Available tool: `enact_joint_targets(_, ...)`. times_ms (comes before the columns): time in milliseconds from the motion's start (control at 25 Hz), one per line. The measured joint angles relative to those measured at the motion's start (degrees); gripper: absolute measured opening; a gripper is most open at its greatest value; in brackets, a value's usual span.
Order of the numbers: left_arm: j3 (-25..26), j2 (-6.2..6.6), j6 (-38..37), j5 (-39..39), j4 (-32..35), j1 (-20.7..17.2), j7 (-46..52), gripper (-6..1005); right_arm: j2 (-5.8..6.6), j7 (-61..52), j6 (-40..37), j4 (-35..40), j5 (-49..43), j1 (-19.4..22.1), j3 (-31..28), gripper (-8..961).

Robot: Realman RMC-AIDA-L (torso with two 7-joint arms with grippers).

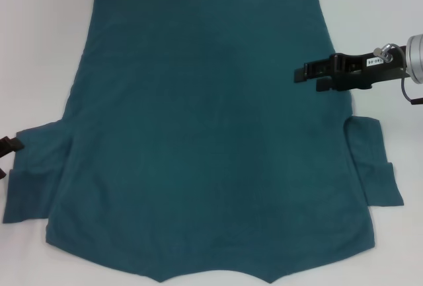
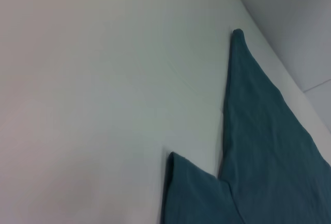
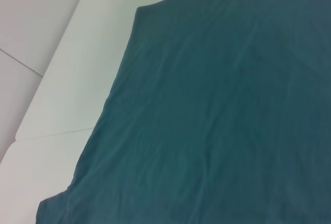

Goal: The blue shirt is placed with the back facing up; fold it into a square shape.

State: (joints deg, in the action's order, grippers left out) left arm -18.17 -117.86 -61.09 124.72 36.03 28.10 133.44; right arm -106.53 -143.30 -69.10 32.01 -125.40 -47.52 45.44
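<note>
I see the blue shirt (image 1: pixel 211 147) lying flat on the white table (image 1: pixel 39 48), plain dark teal back up, hem at the far edge, collar toward me, and both short sleeves spread out to the sides. My right gripper (image 1: pixel 305 74) reaches in over the shirt's right side above the sleeve, its 2 black fingers (image 1: pixel 314 68) standing open with nothing between them. My left gripper (image 1: pixel 9 146) barely shows at the frame edge beside the left sleeve, and I cannot tell how its fingers stand.
</note>
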Motion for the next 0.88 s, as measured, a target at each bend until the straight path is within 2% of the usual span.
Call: enact_joint_targets(880,-4.01,-0.14,2.18,0.08,-2.23,0.66,-0.73,874,-0.17,-0.04,-0.32,-0.03,0.17,-0.03,-0.07,716)
